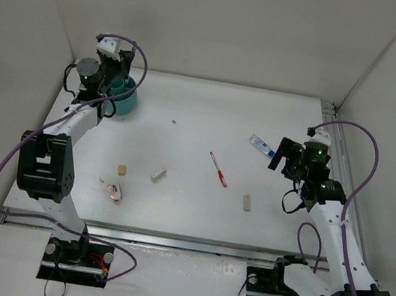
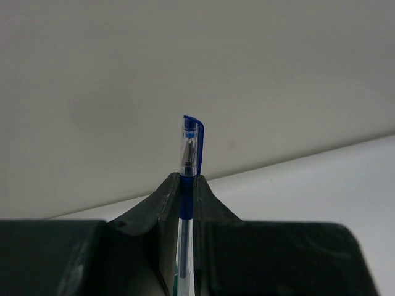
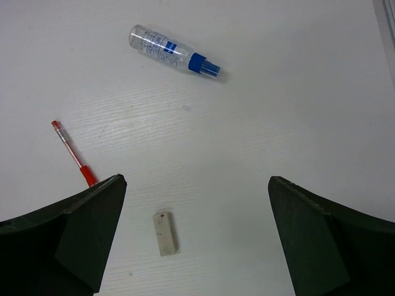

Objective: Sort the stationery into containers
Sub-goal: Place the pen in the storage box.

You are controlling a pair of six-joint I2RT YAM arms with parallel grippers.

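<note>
My left gripper (image 2: 188, 185) is shut on a blue capped pen (image 2: 190, 148), which stands upright between the fingers. In the top view this gripper (image 1: 117, 83) is over the round teal cup (image 1: 128, 102) at the far left. My right gripper (image 3: 196, 185) is open and empty above the table, and it also shows in the top view (image 1: 279, 155). Below it lie a beige eraser (image 3: 166, 233), a red pen (image 3: 73, 153) to the left and a blue-white tube (image 3: 174, 51) farther off. The top view shows the red pen (image 1: 218, 169), the tube (image 1: 262, 146) and this eraser (image 1: 247, 202).
Two more beige erasers (image 1: 158, 175) (image 1: 122, 169) lie left of centre. A small red-and-white item (image 1: 114, 192) lies near the front left. White walls enclose the table on three sides. A metal rail (image 1: 167, 240) runs along the near edge.
</note>
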